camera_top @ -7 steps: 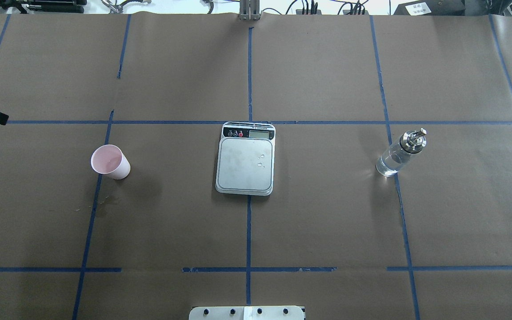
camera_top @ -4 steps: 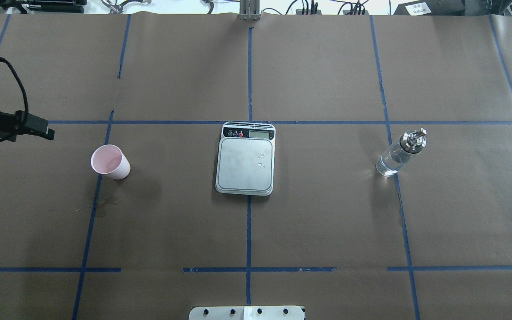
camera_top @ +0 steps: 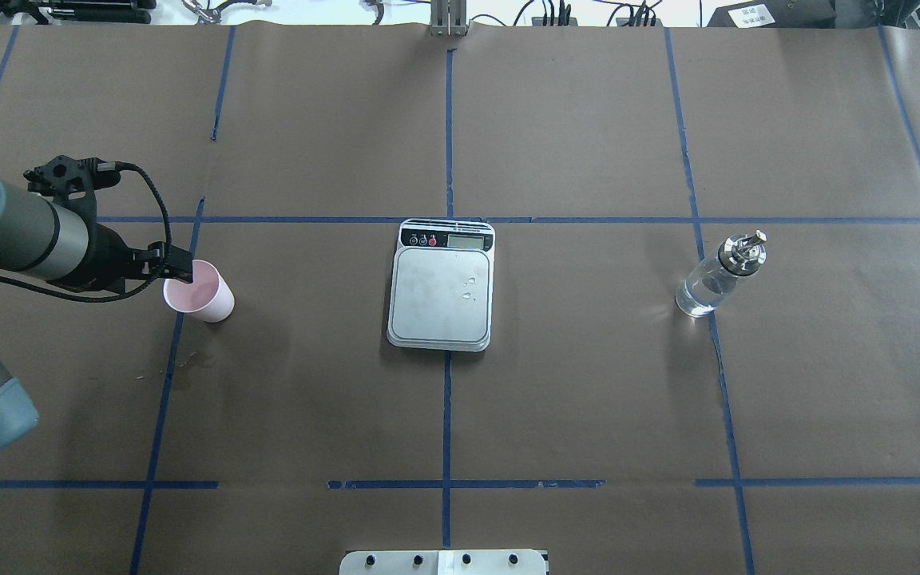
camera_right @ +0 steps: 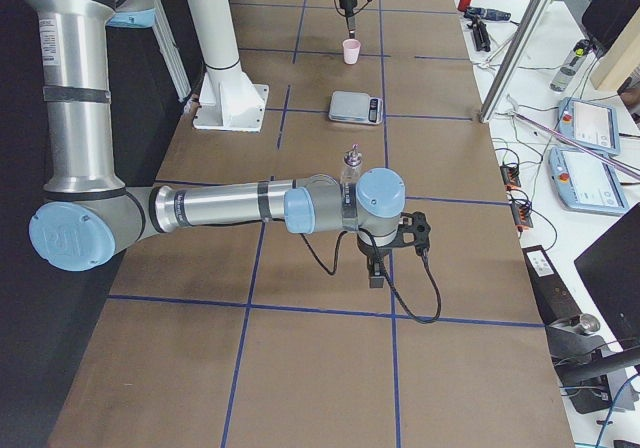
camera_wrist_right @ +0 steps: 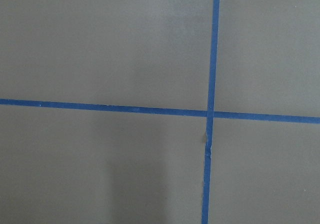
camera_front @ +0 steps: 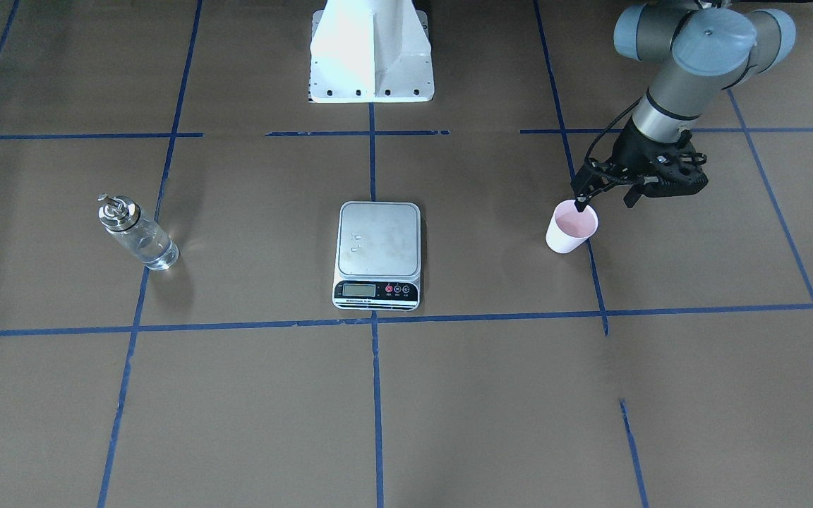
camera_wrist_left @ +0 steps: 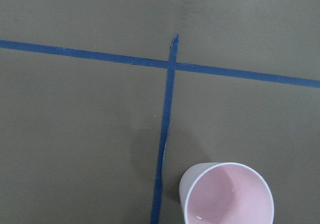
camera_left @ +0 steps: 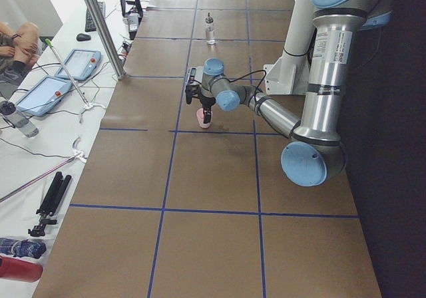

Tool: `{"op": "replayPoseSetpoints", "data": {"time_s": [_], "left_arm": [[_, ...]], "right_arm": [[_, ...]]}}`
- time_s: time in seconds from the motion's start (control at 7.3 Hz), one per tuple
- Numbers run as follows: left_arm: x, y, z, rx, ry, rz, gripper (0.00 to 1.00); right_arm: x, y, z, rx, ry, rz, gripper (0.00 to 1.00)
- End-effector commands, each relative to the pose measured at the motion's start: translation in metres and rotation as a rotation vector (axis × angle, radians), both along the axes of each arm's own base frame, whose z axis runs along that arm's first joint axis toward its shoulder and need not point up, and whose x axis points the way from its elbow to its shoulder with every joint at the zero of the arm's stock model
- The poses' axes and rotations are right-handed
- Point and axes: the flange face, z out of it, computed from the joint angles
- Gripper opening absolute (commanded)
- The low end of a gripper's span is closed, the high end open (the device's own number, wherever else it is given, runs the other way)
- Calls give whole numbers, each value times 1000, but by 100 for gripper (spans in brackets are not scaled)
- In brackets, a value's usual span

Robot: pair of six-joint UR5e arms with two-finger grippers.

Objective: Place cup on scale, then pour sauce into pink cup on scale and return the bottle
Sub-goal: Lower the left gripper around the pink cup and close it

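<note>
The pale pink cup (camera_top: 200, 291) stands upright on the table's left side, also in the front view (camera_front: 571, 229) and at the bottom of the left wrist view (camera_wrist_left: 227, 196). My left gripper (camera_front: 604, 204) hangs open and empty above it, pointing down. One fingertip (camera_top: 182, 273) is over the cup's rim, the other off to the cup's outer side. The scale (camera_top: 442, 291) lies in the middle with a bare platform. The clear bottle (camera_top: 715, 279) with a silver cap stands at the right. My right gripper (camera_right: 375, 268) shows only in the exterior right view, near the bottle; it is empty, but I cannot tell whether it is open or closed.
Blue tape lines divide the brown paper table cover. The white robot base (camera_front: 371, 53) is at the near edge. A few droplets (camera_top: 469, 289) sit on the scale's platform. Tablets and cables (camera_left: 80, 64) lie beyond the far edge.
My left arm has swung in from the left edge toward the right, and its gripper now hangs over the cup. The cup, scale and bottle have not moved.
</note>
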Motion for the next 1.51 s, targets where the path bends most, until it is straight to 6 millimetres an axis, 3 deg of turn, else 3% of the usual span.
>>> {"op": "replayPoseSetpoints", "data": {"time_s": [0.0,0.55,1.23,1.37], "left_arm": [[12,-6,13,-16,-21,0,99],[26,4,21,-21,-39,31,95],[30,2,27,9,-59,71,17],[37,-3,24,11,-57,72,14]], "right_arm": [[0,-3,-5,11,1,-1,100],[0,-5,-7,16,6,-3,100],[-1,-8,-8,18,10,-4,100],[-1,-8,-8,18,10,-4,100]]}}
